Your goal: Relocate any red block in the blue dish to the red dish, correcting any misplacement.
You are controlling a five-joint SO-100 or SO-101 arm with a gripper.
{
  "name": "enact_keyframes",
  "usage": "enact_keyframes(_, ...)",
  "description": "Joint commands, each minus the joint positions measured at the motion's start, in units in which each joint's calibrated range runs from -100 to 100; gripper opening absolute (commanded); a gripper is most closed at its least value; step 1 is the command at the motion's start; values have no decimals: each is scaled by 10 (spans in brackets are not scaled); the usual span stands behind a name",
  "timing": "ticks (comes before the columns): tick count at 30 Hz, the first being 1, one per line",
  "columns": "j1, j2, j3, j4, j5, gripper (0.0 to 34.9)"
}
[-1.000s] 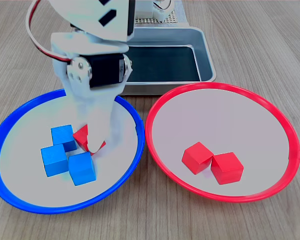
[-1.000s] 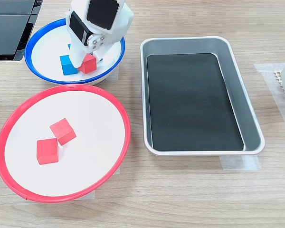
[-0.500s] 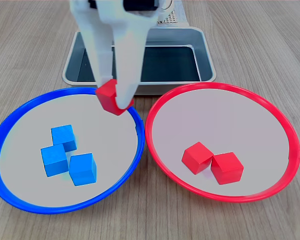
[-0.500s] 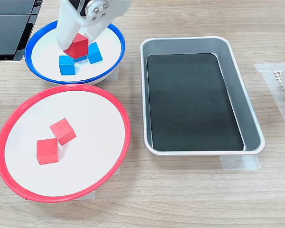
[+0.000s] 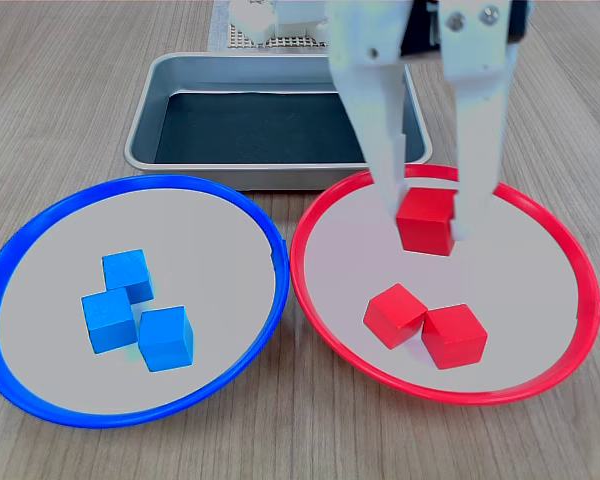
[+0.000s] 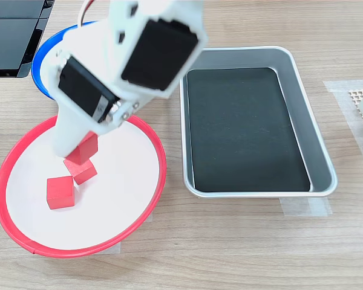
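Bright, even, diffuse light in both exterior views; only faint, soft shadows under the cubes. Slightly washed out on the pale inside of the red dish (image 5: 540, 290) and on the white arm (image 6: 118, 66). Mild motion blur on that arm. Sharp elsewhere, without visible edge distortion.

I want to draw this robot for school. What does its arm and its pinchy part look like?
The arm is chunky white plastic with square black motor blocks set into it and small silver screws. A thin red and white cable curls off the top in the second exterior view. The gripper ends in two long, flat white fingers that taper toward the tips.
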Motion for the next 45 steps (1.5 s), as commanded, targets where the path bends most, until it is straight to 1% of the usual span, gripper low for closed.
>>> enact_keyframes(1, -13, 10, 0, -13, 0, 4)
enact_keyframes(18, -12, 72, 1, -29, 2, 4)
enact_keyframes(21, -12, 74, 2, -29, 2, 11)
enact_keyframes(23, -13, 75, 3, -28, 2, 26)
enact_keyframes(25, -13, 75, 3, -27, 1, 68)
enact_keyframes(27, -11, 75, 1, -22, 1, 90)
enact_keyframes(29, -9, 75, -2, -14, 2, 126)
enact_keyframes(30, -9, 75, -3, -13, 2, 134)
enact_keyframes(32, -8, 75, -7, -13, 4, 129)
enact_keyframes(42, 1, 36, -6, -9, 4, 122)
enact_keyframes(44, 3, 18, -1, -9, 4, 114)
enact_keyframes(45, 5, 3, 2, -9, 4, 102)
